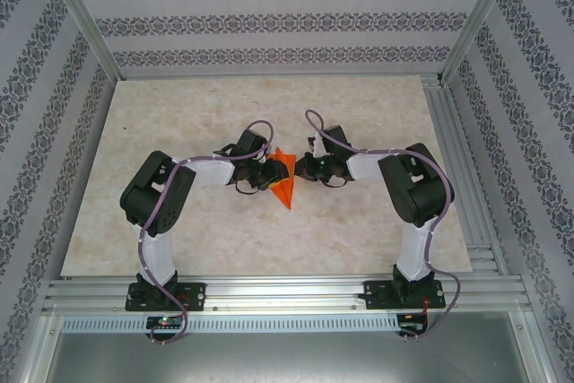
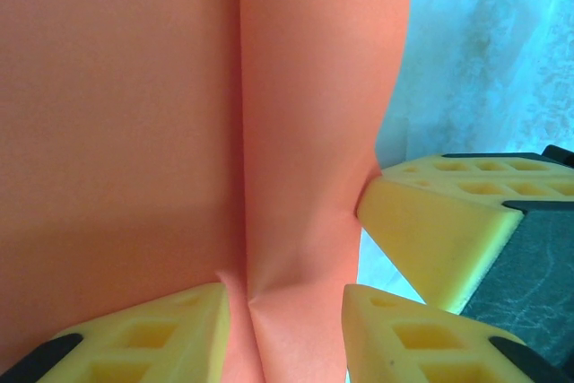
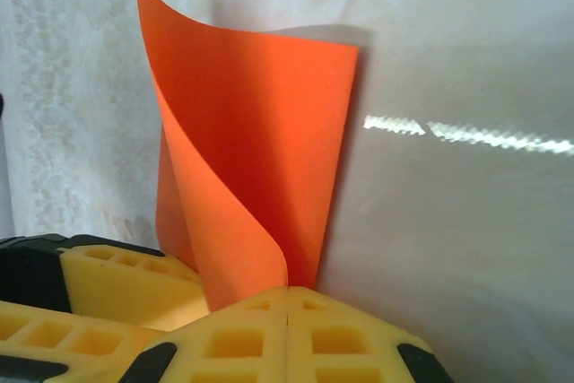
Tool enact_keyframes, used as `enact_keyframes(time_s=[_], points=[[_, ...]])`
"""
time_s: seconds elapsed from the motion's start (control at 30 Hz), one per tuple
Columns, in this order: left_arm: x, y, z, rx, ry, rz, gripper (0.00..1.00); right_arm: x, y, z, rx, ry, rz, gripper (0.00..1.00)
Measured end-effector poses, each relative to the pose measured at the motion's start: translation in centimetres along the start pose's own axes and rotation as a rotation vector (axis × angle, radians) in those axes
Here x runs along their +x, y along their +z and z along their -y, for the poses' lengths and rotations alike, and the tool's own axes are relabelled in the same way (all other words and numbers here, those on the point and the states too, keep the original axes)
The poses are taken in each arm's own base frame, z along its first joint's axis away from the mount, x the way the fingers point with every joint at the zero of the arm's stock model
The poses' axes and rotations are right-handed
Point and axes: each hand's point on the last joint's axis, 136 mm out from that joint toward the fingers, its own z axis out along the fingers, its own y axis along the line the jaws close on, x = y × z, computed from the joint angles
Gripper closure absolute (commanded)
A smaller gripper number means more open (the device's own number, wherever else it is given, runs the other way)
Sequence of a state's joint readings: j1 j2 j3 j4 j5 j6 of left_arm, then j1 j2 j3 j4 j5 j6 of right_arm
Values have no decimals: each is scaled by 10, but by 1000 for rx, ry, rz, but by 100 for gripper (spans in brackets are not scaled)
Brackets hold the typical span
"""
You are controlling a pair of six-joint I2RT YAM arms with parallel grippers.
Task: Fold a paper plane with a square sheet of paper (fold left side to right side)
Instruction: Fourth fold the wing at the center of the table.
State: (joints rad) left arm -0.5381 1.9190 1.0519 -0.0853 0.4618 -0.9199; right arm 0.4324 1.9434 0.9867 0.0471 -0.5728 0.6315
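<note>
Two robot arms (image 1: 179,186) meet over the middle of a marble-patterned tabletop (image 1: 359,114), with the square sheet of paper (image 1: 283,182) between them. From above, the bright orange sheet reads as a creased, pointed wedge, its sharp end aimed toward the arms' bases.

The left gripper (image 1: 266,177) reaches it from the left. Close up, its yellow fingers (image 2: 143,343), moulded with square pockets, stand narrowly apart with the paper (image 2: 134,132) running down between them. A long crease lies just right of the left pad, and small wrinkles show where that pad bears on the sheet.

The right gripper (image 1: 303,168) faces it from the other side, jaws pressed flat together. Its tip (image 2: 368,199) touches the sheet's right edge. It may be nipping a sliver there, though the contact sits too close to the lens to be sure.

From the right wrist, the sheet (image 3: 260,150) rises in a loose curl just beyond the closed fingertips (image 3: 341,338). One flap curves forward, and a left finger (image 3: 126,284) sits beside its foot.
</note>
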Motion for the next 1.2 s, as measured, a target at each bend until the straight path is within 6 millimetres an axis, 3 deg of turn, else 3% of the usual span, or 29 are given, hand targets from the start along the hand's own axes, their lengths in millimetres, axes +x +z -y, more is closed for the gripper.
enact_keyframes(time_s=[1.2], points=[[0,0,0,-1,1,0,60,0,8,2,50,-16,-30,100]])
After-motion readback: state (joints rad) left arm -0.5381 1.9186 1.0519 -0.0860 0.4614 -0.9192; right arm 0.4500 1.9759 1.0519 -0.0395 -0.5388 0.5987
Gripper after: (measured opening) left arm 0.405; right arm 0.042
